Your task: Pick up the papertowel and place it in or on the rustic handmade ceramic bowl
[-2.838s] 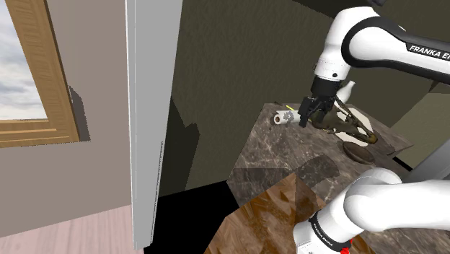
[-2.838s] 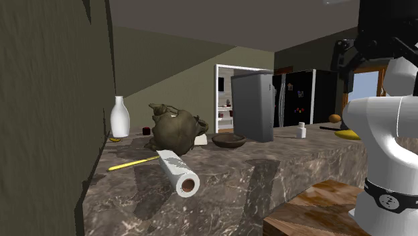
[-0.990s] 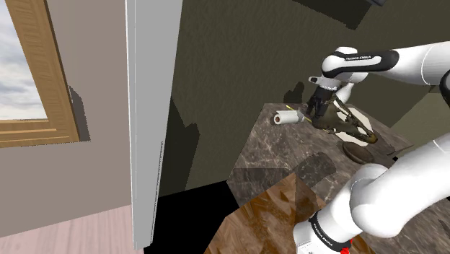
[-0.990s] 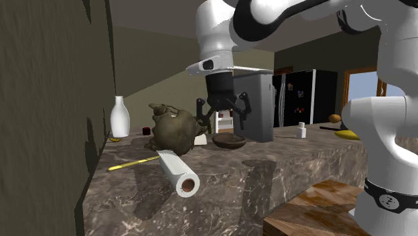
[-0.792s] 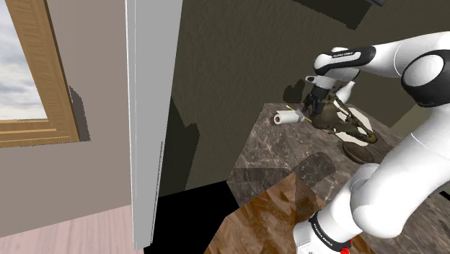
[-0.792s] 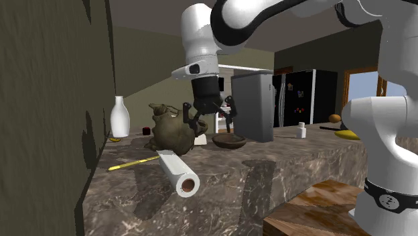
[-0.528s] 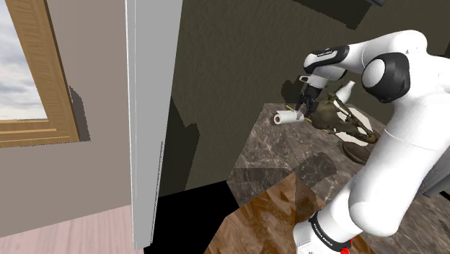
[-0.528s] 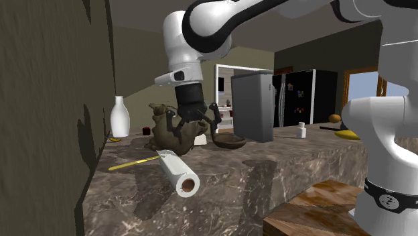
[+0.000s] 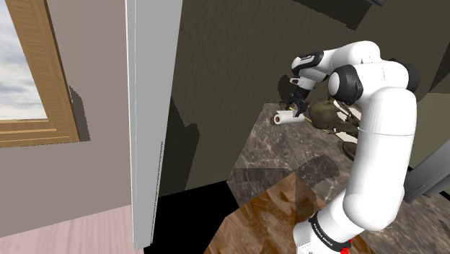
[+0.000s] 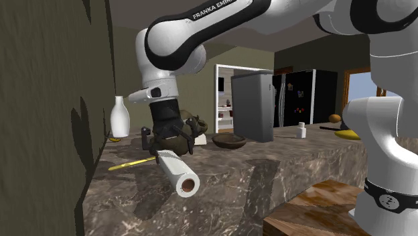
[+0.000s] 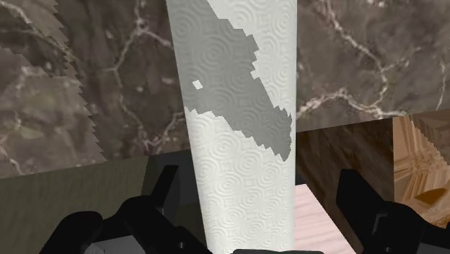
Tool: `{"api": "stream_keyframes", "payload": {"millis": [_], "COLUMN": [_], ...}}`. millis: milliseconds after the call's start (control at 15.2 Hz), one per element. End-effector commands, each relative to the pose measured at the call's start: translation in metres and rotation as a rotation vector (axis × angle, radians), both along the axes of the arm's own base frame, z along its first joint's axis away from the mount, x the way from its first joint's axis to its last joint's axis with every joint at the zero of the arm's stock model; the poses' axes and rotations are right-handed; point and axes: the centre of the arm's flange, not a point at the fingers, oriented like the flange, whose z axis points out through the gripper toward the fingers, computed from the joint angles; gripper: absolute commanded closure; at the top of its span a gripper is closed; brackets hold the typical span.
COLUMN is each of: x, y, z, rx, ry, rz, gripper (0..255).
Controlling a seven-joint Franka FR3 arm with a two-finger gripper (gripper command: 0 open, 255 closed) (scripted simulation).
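Reading the second exterior view left to right: a plain white bottle (image 10: 118, 115) stands at the back of the bench (image 10: 281, 164). A thin yellow strip (image 10: 131, 163) lies flat in front of it. Next the papertowel (image 10: 178, 173) lies on its side on the bench, one end toward the camera. Jaws hang over the roll's far end, spread wide. In the wrist view the roll runs up between them with a plain gap on one side, so they straddle it and grip nothing. Then a lumpy brown sack-like object (image 10: 175, 131), and beyond it the bowl (image 10: 229, 140), well apart from the roll, nothing seen in it. Status, judged: approach done; closing, lift, carry and release all remain. Materials: roll is a white cylinder embossed with small concentric rings, with a brown tube core at the open end; probably soft under squeeze. Bench is dark brown stone with pale veins. Bowl is shallow, dark brown and matte; the roll looks long against it and would probably rest across the rim.
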Motion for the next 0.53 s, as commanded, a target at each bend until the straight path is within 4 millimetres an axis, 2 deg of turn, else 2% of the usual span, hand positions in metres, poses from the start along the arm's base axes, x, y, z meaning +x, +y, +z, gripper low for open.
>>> {"api": "stream_keyframes", "payload": {"millis": [0,264,462], "x": [0.000,-0.002,-0.002], "y": [0.000,0.003,0.003], "z": [-0.012,-0.031,-0.031], "rx": [0.002,0.002,0.002], "ry": [-0.001,-0.001,-0.001], "rz": [0.004,0.004,0.004], "gripper": [0,0,0]}}
